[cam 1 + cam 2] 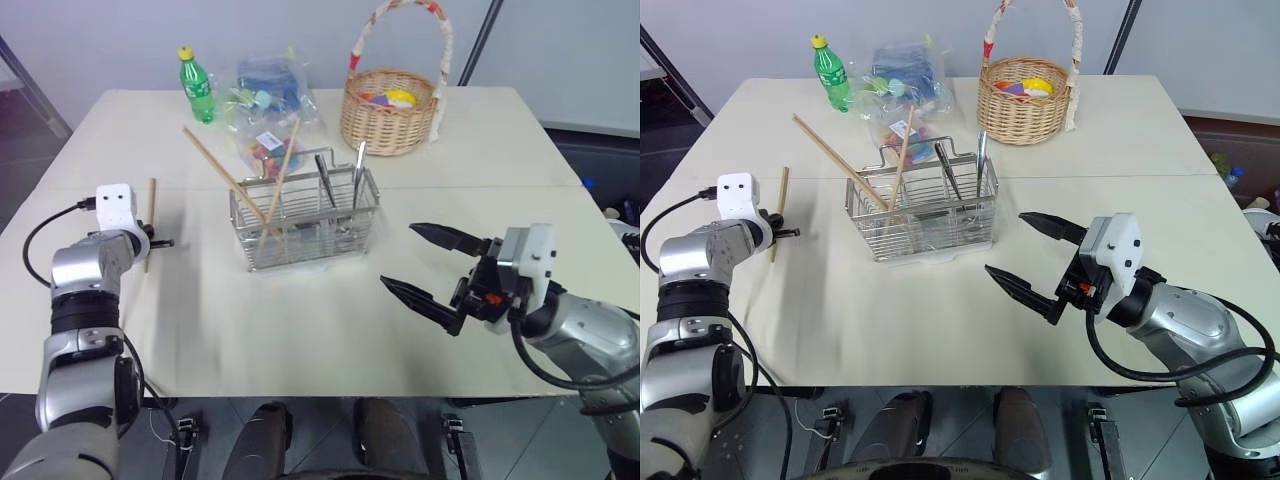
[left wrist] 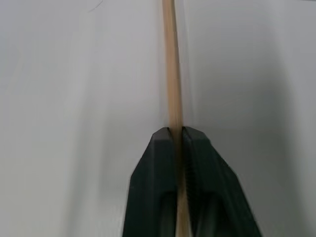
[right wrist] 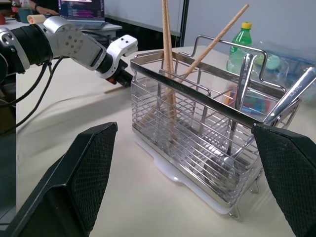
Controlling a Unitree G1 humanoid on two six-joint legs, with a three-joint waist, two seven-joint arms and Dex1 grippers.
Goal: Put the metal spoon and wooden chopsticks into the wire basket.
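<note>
Chopstick is sitting pinched between the fingers of my left gripper, which are closed tight on it near its middle; the stick is lying flat on the cream table, off to the left of the wire basket and well apart from it. From the head camera I am seeing that same gripper low over the tabletop, with the light-brown stick reaching out on both sides of it.

I am holding my right gripper above the table to the right of the basket, fingers spread wide and carrying nothing, pointing across toward the basket.

Two more wooden chopsticks are already leaning in the basket's left compartment, crossing each other and sticking out well above the rim. In the right-hand compartments I am seeing two metal utensils standing upright: a shiny one that I take to be the metal spoon, and a darker grey flat utensil just beside it.

Behind the basket a clear plastic bag of colourful items is lying, with a green bottle to its left and a round wicker basket with a tall arched handle to its right.
</note>
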